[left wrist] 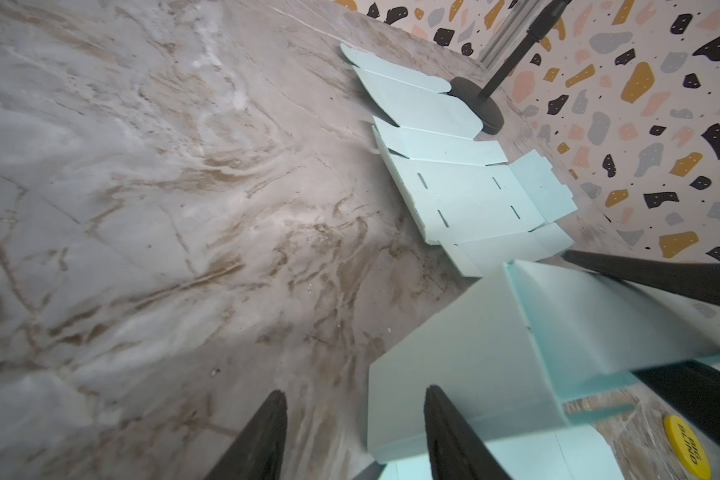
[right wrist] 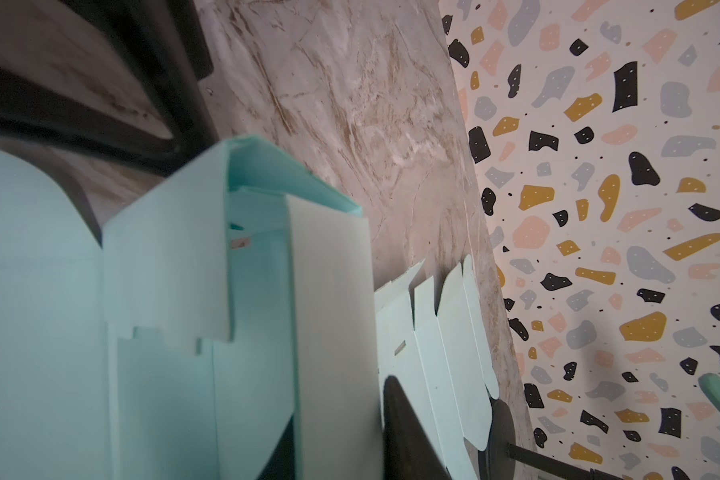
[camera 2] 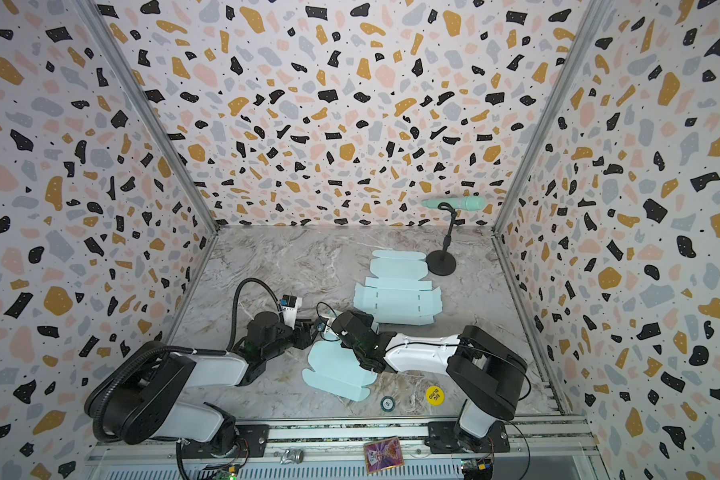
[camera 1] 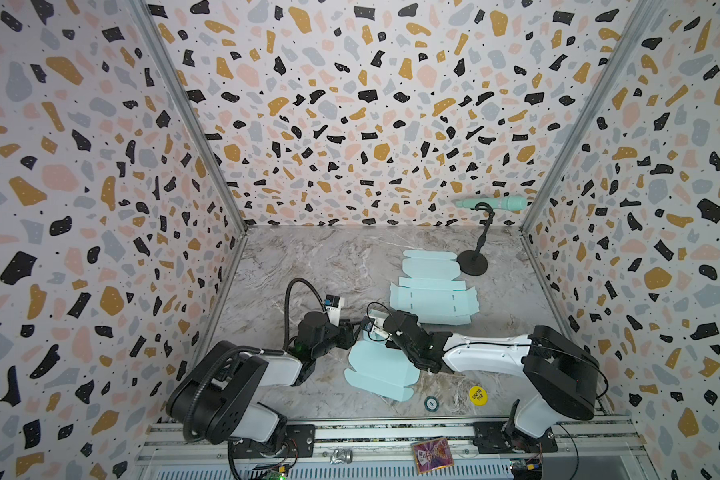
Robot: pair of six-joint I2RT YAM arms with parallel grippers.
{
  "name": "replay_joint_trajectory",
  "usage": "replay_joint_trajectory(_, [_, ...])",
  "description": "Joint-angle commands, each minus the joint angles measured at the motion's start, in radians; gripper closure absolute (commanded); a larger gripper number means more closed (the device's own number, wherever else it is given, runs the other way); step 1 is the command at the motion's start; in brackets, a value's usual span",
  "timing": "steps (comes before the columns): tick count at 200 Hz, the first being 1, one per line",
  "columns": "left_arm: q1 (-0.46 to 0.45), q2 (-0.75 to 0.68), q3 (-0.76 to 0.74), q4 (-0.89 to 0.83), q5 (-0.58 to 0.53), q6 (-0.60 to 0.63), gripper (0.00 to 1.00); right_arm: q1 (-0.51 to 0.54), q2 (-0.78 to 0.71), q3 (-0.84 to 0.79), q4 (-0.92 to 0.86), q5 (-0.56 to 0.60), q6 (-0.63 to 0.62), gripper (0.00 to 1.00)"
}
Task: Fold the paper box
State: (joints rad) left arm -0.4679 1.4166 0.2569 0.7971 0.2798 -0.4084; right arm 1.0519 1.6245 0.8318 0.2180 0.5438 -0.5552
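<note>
In both top views the right arm (camera 1: 487, 353) covers the raised walls of the paper box (camera 1: 377, 376); the right wrist view shows them blurred and cut off at the edge.

Marble-print tabletop (camera 1: 308, 270). Clock positions are taken from its centre in both top views.
- Flat, unfolded box blank (camera 1: 433, 291) at 1 o'clock.
- Round black stand base (camera 1: 473, 264) at 2 o'clock, right against the blank's far flap.
- Part-folded paper box (camera 1: 377, 372) at 6 o'clock, lid flap flat on the surface.
- Yellow disc (camera 1: 477, 395) at 4 o'clock, near the front edge.
- Small dark chip (camera 1: 431, 402) at 5 o'clock, between box and disc.
</note>
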Motion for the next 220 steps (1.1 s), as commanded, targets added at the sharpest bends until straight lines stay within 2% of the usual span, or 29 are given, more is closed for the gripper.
replay_joint_trajectory(1, [-0.019,-0.037,-0.03,0.053,0.004,-0.016,0.44,0.005,0.008,-0.015,0.028,0.009,-0.015,0.74])
replay_joint_trajectory(58, [-0.119,-0.03,-0.044,0.095,-0.03,0.02,0.44,0.027,0.001,-0.036,0.047,-0.009,-0.022,0.75])
replay_joint_trajectory(87, [-0.125,-0.044,-0.05,0.105,-0.055,0.009,0.45,0.03,-0.009,-0.053,0.053,-0.021,-0.025,0.75])
replay_joint_trajectory(116, [-0.105,-0.211,-0.094,0.053,-0.095,-0.023,0.45,0.025,-0.006,-0.056,0.059,0.001,-0.041,0.76])
replay_joint_trajectory(135, [-0.086,-0.348,-0.099,-0.043,-0.153,-0.028,0.45,0.018,-0.009,-0.062,0.065,-0.008,-0.043,0.76])
replay_joint_trajectory(162, [0.043,-0.436,-0.095,-0.13,-0.184,-0.067,0.48,0.015,-0.017,-0.065,0.072,-0.017,-0.046,0.76])
replay_joint_trajectory(184, [0.113,-0.38,-0.037,-0.198,-0.2,-0.033,0.49,0.015,-0.02,-0.069,0.073,-0.024,-0.047,0.76])
replay_joint_trajectory(220, [0.117,-0.15,0.077,-0.196,-0.147,0.057,0.5,0.014,-0.03,-0.074,0.084,-0.04,-0.046,0.76])
